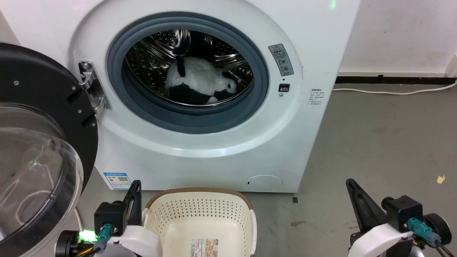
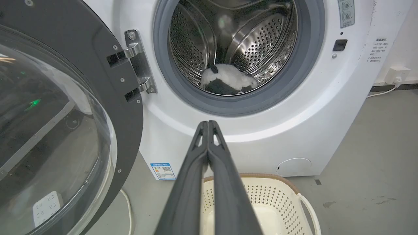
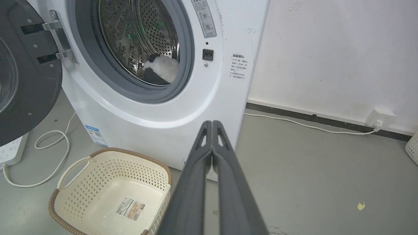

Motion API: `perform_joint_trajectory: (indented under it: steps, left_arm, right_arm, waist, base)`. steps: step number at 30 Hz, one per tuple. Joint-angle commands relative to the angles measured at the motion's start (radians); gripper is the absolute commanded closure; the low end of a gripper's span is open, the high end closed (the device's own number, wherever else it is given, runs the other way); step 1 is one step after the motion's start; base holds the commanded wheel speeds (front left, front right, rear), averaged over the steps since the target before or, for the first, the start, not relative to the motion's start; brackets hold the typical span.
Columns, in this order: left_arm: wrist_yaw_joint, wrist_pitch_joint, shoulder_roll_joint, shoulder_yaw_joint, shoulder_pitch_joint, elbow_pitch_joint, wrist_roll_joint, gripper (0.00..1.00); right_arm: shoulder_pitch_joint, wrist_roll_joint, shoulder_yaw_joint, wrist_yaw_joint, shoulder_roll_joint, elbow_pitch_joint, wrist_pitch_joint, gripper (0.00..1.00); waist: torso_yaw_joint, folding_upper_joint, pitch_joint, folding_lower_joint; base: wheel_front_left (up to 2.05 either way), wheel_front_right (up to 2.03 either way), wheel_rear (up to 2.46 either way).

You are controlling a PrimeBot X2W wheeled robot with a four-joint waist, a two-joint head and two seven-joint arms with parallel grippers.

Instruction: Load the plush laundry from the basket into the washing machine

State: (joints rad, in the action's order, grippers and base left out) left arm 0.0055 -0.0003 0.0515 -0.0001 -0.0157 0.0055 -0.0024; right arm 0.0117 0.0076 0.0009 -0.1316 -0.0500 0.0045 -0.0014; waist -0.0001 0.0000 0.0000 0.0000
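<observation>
- A grey floor (image 1: 385, 142) is seen, marked by a small dark stain (image 1: 297, 223).
- A white wall (image 3: 326, 49) is edged at its foot by a black skirting strip (image 1: 392, 80).
- A white cable (image 1: 392, 92) is laid along the floor near the skirting and plugged into a wall socket (image 3: 380, 118).
- A yellow scrap (image 1: 441, 179) is seen on the floor.
- A white power strip (image 3: 9, 151) is set beside a looped cord (image 3: 68, 147).

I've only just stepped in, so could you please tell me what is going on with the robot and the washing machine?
The robot is loading laundry. The panda toy lies inside the washing machine, in its drum. The basket on the floor in front holds nothing but its label sticker. The round door stands open on the robot's left. The left gripper and right gripper are both shut and hold nothing, low on either side of the basket.
</observation>
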Motion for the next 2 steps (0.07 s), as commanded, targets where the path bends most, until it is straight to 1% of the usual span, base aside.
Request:
perform_joint_trajectory:
  steps: [1,2]
  left_arm:
    - [-0.005,0.0,-0.001,0.0,0.016,-0.005,0.002,1.0]
    - [-0.005,0.0,-0.001,0.0,0.016,-0.005,0.002,1.0]
  right_arm:
    - [-0.012,-0.008,-0.001,0.001,0.0,-0.005,0.001,1.0]
    - [-0.012,-0.008,-0.001,0.001,0.0,-0.005,0.001,1.0]
  waist:
    - [0.0,0.0,0.0,0.0]
    - [0.0,0.0,0.0,0.0]
  base:
    - [0.0,0.0,0.0]
    - [0.0,0.0,0.0]
